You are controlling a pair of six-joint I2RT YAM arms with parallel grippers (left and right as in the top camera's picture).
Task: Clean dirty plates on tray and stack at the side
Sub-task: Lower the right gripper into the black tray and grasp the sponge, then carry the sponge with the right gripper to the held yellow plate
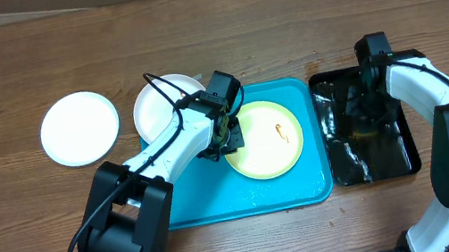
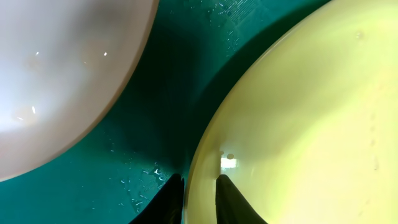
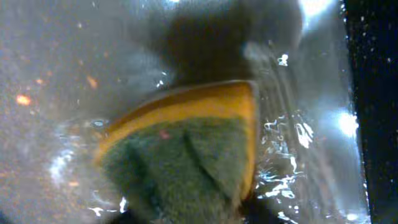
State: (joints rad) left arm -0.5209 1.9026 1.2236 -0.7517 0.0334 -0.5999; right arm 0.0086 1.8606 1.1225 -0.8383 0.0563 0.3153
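The pale yellow plate (image 1: 264,139) lies on the turquoise tray (image 1: 218,201) and has an orange smear near its middle. My left gripper (image 1: 228,136) is shut on its left rim; in the left wrist view the two dark fingers (image 2: 198,194) straddle the plate's edge (image 2: 298,124). A white plate (image 1: 165,106) rests over the tray's far left corner, partly under my left arm, and shows in the left wrist view (image 2: 56,74). Another white plate (image 1: 79,128) lies on the table at the left. My right gripper (image 1: 365,111) holds a yellow and green sponge (image 3: 186,149) low over the black tray.
The black tray (image 1: 404,161) stands right of the turquoise tray and holds water with a glossy film (image 3: 311,124). Water drops dot the turquoise tray floor (image 2: 143,180). Bare wooden table (image 1: 281,26) lies beyond both trays.
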